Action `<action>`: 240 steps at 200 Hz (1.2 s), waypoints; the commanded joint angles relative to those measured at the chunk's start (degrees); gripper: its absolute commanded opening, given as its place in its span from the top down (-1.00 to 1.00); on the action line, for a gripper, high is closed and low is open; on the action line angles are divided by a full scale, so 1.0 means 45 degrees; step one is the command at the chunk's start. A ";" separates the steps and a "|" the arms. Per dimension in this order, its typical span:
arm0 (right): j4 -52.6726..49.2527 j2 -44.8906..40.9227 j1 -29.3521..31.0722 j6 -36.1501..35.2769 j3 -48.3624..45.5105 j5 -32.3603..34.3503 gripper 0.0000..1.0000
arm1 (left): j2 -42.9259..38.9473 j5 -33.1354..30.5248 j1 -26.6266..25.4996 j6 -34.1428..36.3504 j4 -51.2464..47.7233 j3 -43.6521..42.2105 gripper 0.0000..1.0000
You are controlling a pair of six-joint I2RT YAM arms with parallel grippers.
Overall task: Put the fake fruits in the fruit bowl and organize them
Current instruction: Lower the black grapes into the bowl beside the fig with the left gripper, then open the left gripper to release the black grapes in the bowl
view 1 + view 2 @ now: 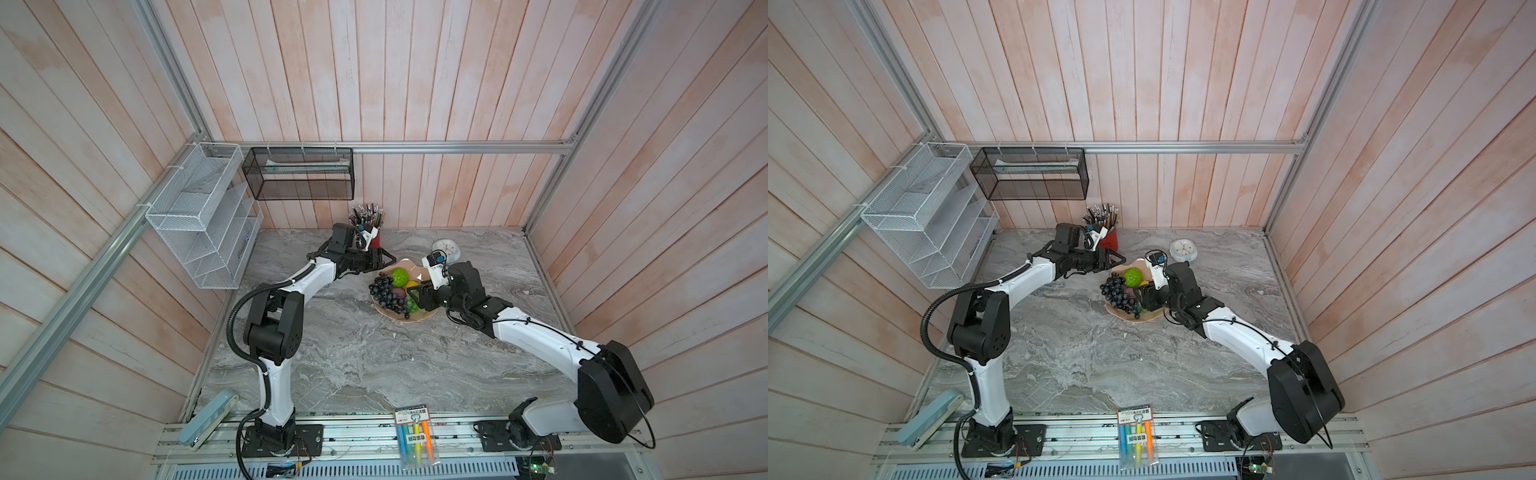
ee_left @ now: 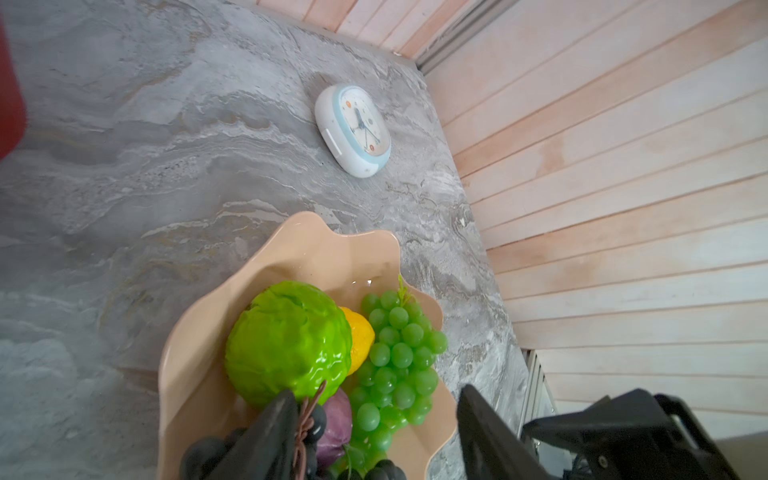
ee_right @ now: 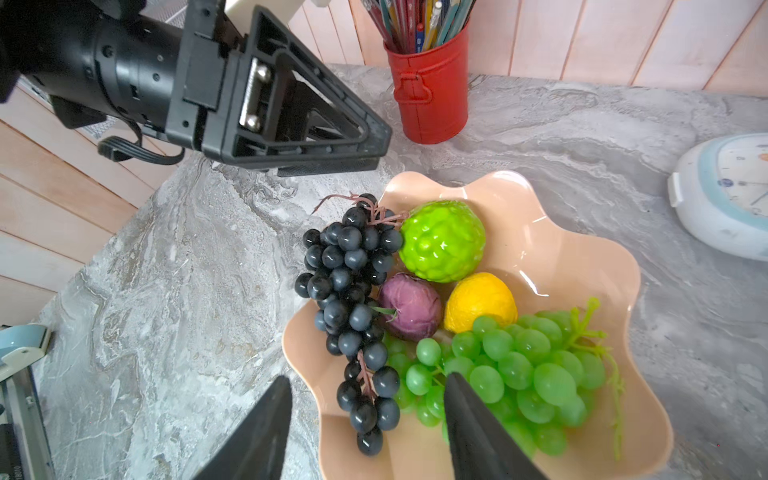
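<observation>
The salmon-pink fruit bowl (image 1: 417, 317) (image 1: 1147, 319) (image 2: 316, 232) (image 3: 582, 249) holds all the fake fruits. A bumpy lime-green ball (image 1: 400, 276) (image 2: 289, 345) (image 3: 442, 241) sits beside a yellow fruit (image 2: 359, 336) (image 3: 480, 301) and a purple fruit (image 3: 409, 307). The dark grape bunch (image 1: 386, 293) (image 3: 349, 291) drapes over the rim. The green grape bunch (image 2: 395, 353) (image 3: 523, 374) lies opposite. My left gripper (image 1: 388, 259) (image 2: 376, 392) (image 3: 374, 151) hovers open just behind the bowl. My right gripper (image 1: 419, 295) (image 3: 368, 378) is open, its jaws straddling the dark bunch's lower tip.
A red pencil cup (image 1: 375, 239) (image 3: 432, 95) stands behind the left gripper. A white clock (image 1: 445, 249) (image 2: 353, 129) lies at the back right of the bowl. A marker packet (image 1: 415, 436) rests on the front rail. Mesh racks (image 1: 299, 174) hang on the walls.
</observation>
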 commanded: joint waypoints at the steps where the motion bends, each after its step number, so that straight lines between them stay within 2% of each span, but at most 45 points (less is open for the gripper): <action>1: -0.0629 -0.0258 0.0061 0.0202 -0.0397 0.0487 -0.19 | -0.1104 -0.1365 0.0024 0.0750 -0.0771 -0.0342 -0.30; 27: -0.0812 -0.0420 0.0068 0.0175 -0.0417 0.0545 -0.18 | -0.2179 -0.3787 0.0024 0.0708 -0.1063 -0.1468 -0.04; 46: -0.0691 -0.0432 0.0067 0.0241 -0.0503 0.0559 -0.15 | -0.2714 -0.5140 -0.0024 0.0611 -0.1261 -0.2204 0.28; 58: -0.0539 -0.0398 0.0076 0.0298 -0.0563 0.0514 -0.13 | -0.2929 -0.5459 -0.0068 0.0635 -0.1191 -0.2620 0.43; 85: -0.0370 -0.0161 0.0072 0.0400 -0.0668 0.0347 -0.10 | -0.2629 -0.5083 -0.0303 0.0719 -0.1145 -0.2887 0.60; 114: -0.0362 0.0013 0.0091 0.0434 -0.0696 0.0199 -0.09 | -0.2181 -0.5360 -0.0773 0.0748 -0.0921 -0.2979 0.62; 216: -0.0524 -0.0335 0.0135 0.0634 -0.1180 0.0272 -0.09 | -0.0964 -0.3462 -0.0811 -0.0225 0.1239 -0.3489 0.67; 240: -0.0629 -0.0333 0.0146 0.0598 -0.1062 0.0285 -0.09 | -0.1132 -0.3509 -0.0801 -0.0313 0.1418 -0.3697 0.67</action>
